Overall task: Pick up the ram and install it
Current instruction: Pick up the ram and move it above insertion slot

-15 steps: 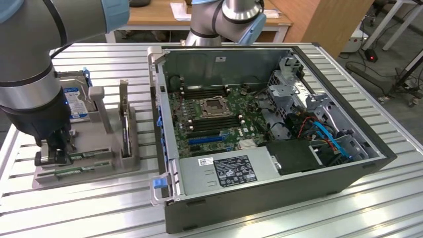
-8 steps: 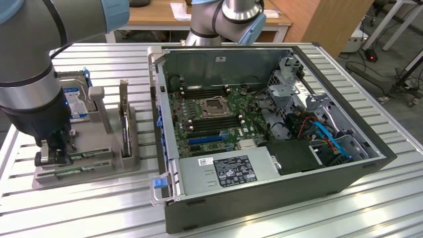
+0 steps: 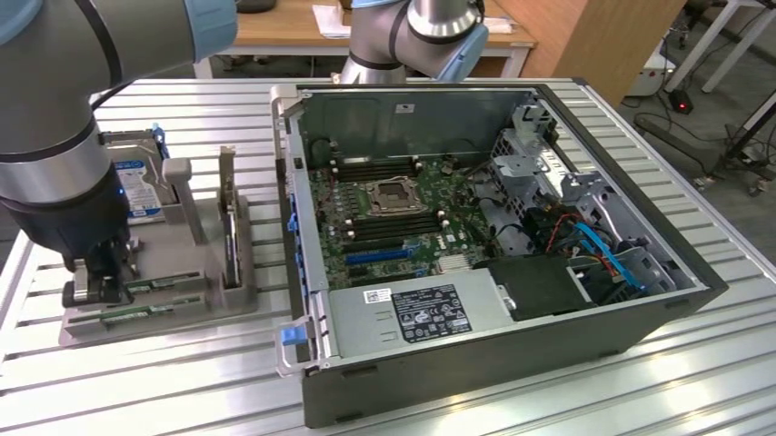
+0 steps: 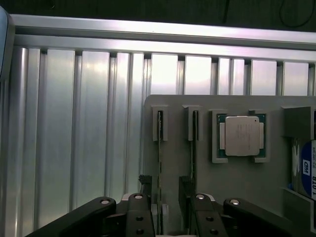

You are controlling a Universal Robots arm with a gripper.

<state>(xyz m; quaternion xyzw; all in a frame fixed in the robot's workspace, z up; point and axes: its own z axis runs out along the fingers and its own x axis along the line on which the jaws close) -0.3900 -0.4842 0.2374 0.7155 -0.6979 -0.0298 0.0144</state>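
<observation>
We see the gripper [image 4: 164, 181], fingers [image 4: 145, 185] apart and straddling the ram [image 4: 159, 148], which stands on edge in a grey holder [image 4: 237, 182], its long axis parallel to the second stick [image 4: 194, 148] just beside one finger, with the processor [image 4: 242, 136] and hard drive [image 4: 306, 173] beyond.

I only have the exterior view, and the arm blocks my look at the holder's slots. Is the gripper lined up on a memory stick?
Observer: Yes. In the wrist view the open gripper straddles one memory stick, with a finger on either side of it.
Operator: And where is the other stick relative to the fingers?
Observer: The second stick stands in the next slot, close outside one finger, on the side towards the processor chip.
</observation>
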